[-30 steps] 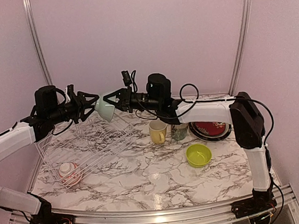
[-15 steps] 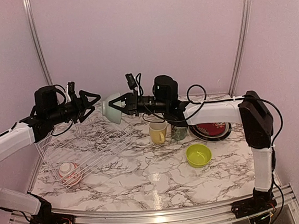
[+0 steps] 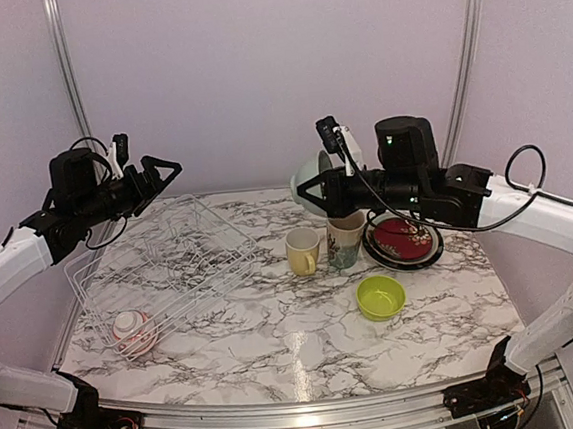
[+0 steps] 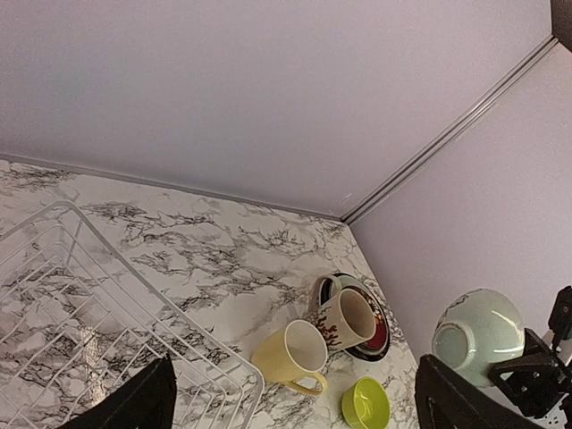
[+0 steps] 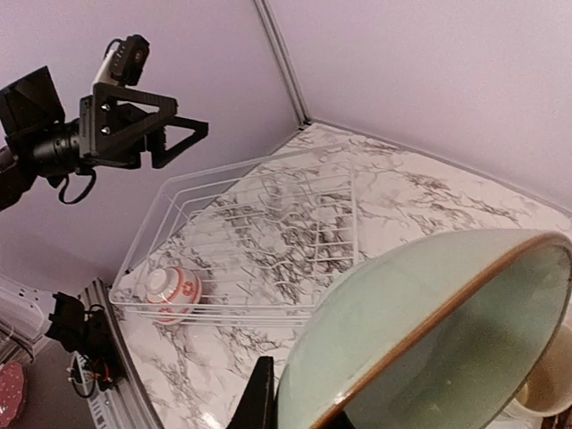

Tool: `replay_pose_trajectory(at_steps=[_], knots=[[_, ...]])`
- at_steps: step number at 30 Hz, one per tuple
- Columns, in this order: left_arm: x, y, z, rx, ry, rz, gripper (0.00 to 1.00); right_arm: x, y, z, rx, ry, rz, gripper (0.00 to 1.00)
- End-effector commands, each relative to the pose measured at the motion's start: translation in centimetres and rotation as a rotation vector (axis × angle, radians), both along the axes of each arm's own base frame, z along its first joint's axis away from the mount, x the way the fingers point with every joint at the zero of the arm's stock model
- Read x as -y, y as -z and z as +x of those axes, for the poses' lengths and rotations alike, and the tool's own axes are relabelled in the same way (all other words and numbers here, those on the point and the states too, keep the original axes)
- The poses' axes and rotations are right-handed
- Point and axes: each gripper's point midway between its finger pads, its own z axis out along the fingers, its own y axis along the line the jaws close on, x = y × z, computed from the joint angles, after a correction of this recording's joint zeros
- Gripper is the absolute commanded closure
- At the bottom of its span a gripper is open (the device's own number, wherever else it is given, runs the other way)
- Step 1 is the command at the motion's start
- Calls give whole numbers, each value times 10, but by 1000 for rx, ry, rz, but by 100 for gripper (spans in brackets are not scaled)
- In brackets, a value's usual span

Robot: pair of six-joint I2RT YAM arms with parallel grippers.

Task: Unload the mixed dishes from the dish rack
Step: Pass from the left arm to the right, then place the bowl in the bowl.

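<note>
We see a tabletop (image 3: pixel 278 346) of white marble pattern, veined in grey and black, with a bright glare (image 3: pixel 300 372) near its front middle. Behind it rises a plain pale lilac back wall (image 3: pixel 273 65), and side walls (image 3: pixel 545 71) of the same colour close it in left and right. Two silver metal strips run up the back corners, a left strip (image 3: pixel 66 73) and a right strip (image 3: pixel 466 58), drawing closer together toward the table. A ribbed metal rail (image 3: pixel 285 427) lines the near edge.

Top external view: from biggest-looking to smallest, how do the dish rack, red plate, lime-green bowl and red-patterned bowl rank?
1. dish rack, by far.
2. red plate, partly hidden.
3. lime-green bowl and red-patterned bowl look alike; I won't rank them.
</note>
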Motion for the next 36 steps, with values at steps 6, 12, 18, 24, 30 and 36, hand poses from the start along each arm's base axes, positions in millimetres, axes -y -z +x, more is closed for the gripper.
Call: replay_pose_trajectory(at_steps=[6, 12, 18, 24, 30, 36], knots=[[6, 9, 17, -20, 7, 7, 3, 131, 98, -26, -88, 348, -636, 100], [14, 11, 26, -42, 27, -20, 1, 144, 136, -32, -180, 386, -810, 100], [14, 10, 23, -49, 33, -39, 1, 142, 174, -26, -167, 402, -1023, 100], [10, 11, 17, -54, 18, -19, 1, 134, 200, -20, -153, 360, -1102, 100], [7, 15, 16, -60, 11, 2, 1, 126, 226, -27, -189, 263, -1156, 100], [9, 23, 18, -75, 16, 11, 1, 124, 241, -29, -203, 228, -1189, 100]])
